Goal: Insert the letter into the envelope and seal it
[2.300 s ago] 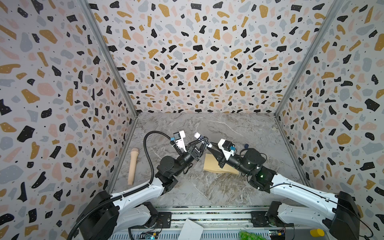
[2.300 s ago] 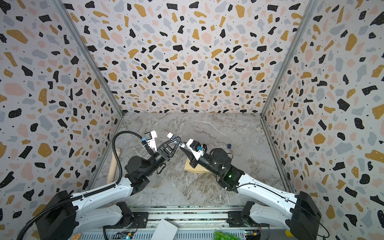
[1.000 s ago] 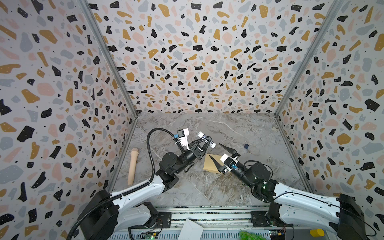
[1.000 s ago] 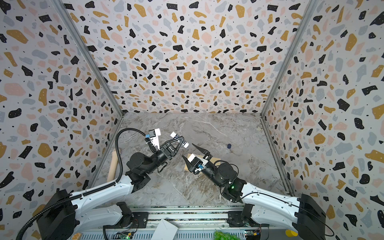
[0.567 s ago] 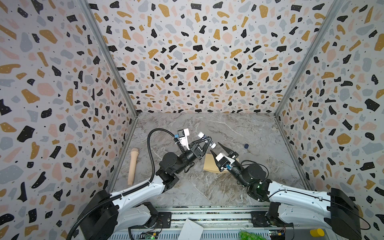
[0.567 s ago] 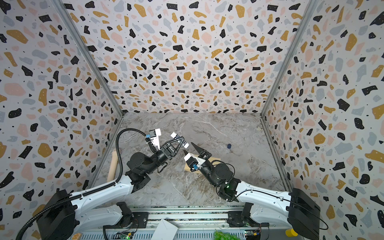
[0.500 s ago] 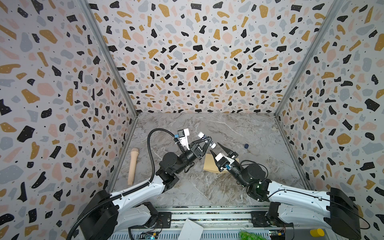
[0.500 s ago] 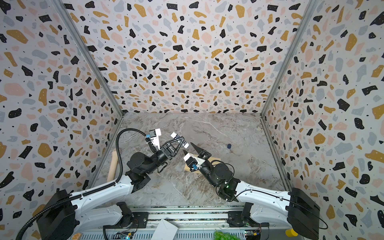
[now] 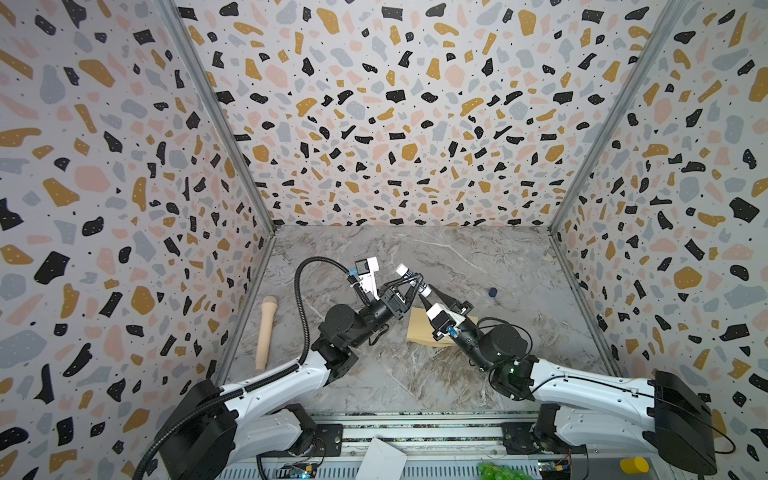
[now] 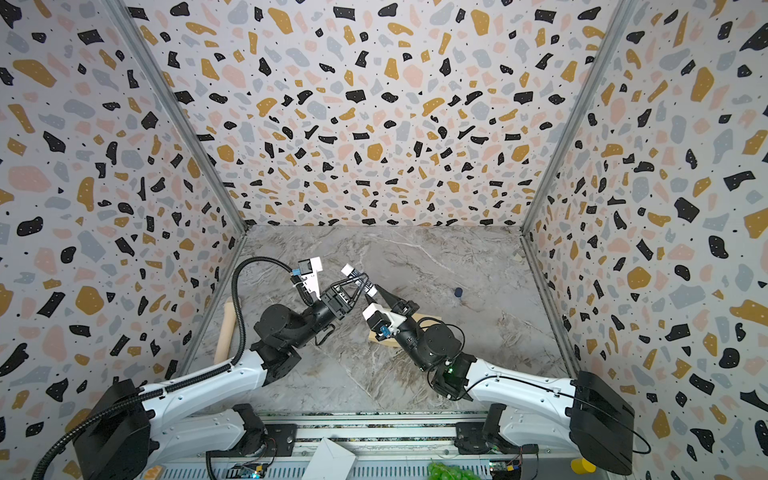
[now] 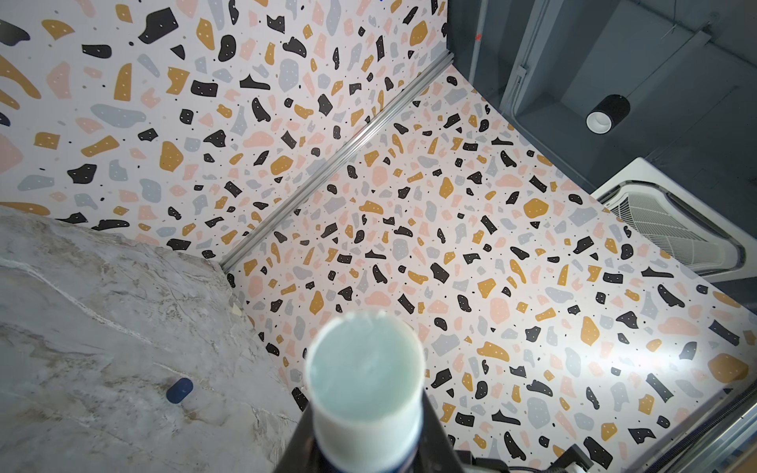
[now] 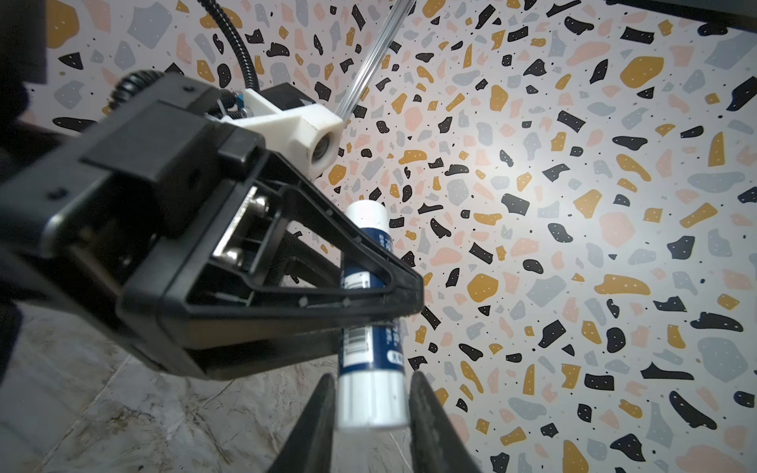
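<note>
Up off the tabletop [image 9: 415, 374] with the glue stick [image 12: 370, 356]! Clamped around its blue middle by the left fingers [image 12: 327, 305], with the right fingers closing around the white base end, not yet pinching it by the look of the right wrist view. Probably set to twist more glue out, or to take the stick over. Already uncapped, showing a bare, pale glue face to the left wrist camera. Well apart on the marble, the dark blue cap [image 9: 493, 292].

Down below, lying flat and half hidden under the right arm, the envelope [image 9: 419, 330]. Can't tell whether open or folded at the flap. No sign of the letter in any view; presumably tucked inside already, though impossible to confirm.

Judging from that: insertion likely done, sealing barely begun. Left to do: spread glue along the flap, fold it down, press it shut. Worth watching for the envelope sliding once pushed on.

Along the left wall, a wooden roller [image 9: 266, 332].
</note>
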Robot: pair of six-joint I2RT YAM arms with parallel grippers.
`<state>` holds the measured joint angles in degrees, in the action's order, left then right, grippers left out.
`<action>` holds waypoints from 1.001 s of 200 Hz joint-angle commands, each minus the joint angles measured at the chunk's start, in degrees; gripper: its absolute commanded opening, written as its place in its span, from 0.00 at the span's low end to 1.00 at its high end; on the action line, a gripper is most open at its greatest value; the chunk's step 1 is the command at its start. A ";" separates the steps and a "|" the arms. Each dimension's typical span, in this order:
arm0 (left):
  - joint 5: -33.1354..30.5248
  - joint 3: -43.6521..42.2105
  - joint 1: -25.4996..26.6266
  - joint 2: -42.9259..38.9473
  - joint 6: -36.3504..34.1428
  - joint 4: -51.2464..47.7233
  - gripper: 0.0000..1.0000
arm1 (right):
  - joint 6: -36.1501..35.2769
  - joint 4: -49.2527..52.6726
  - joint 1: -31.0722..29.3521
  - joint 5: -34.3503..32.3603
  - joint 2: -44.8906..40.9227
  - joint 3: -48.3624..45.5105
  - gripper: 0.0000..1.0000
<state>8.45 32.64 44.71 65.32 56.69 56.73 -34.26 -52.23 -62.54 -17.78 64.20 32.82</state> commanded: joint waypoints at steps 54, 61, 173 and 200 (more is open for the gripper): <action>0.76 1.82 -0.04 -0.67 -1.05 3.76 0.00 | 10.02 4.57 1.89 5.29 -2.71 3.69 0.03; 1.29 1.73 0.03 -0.65 -1.81 4.38 0.00 | 14.92 6.69 3.72 9.73 -3.99 4.13 0.02; 8.29 0.82 0.02 -0.32 -11.43 10.07 0.00 | 79.86 -9.58 30.74 64.84 1.91 4.80 0.04; 5.47 1.36 -0.02 0.02 -9.09 7.05 0.00 | 69.78 -1.97 30.43 57.65 -1.82 4.15 0.26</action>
<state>15.11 32.82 44.75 65.95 47.33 60.88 39.57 -56.77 -33.12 46.50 66.37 35.31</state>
